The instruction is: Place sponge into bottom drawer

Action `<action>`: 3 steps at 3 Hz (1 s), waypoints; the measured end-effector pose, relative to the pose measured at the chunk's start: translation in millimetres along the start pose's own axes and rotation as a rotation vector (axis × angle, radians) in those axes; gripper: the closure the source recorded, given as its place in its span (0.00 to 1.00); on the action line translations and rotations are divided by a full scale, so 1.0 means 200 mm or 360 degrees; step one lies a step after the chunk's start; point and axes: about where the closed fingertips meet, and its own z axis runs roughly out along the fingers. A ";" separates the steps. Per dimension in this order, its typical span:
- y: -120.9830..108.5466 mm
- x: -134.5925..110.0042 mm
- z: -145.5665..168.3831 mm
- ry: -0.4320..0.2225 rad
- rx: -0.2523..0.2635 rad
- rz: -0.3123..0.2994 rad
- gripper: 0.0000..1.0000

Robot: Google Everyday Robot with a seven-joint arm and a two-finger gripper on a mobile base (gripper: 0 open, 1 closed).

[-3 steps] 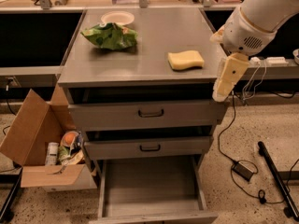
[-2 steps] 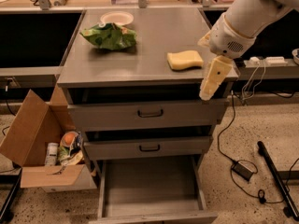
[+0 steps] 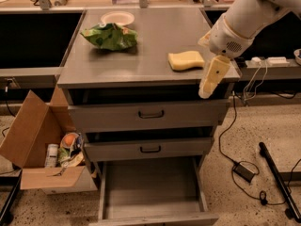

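- Jaws on the gripper [image 3: 207,86] hang pale and tapered, pointing down at the front right corner of the cabinet. They sit just right of the sponge [image 3: 186,60] and clear of it; they are wide apart.
- The sponge lies flat near the right front edge of the grey surface [image 3: 155,41]. It is a soft, pale yellow foam block with wavy edges, and it has not shifted in the last second.
- Over that second the gripper has slid leftward from beside the cabinet toward the sponge. I judge the approach is under way and the grasp not yet made.
- Below, the bottom drawer [image 3: 150,185] stands pulled out, a smooth grey metal tray with low walls, ready to receive.
- The upper drawers [image 3: 117,117], with black handles, are closed.
- Farther off, a crinkled green foil bag [image 3: 110,36] and a white plate [image 3: 117,18] sit at back left.
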 end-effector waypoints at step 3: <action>-0.41 0.18 0.15 -0.0332 0.0021 0.0289 0.00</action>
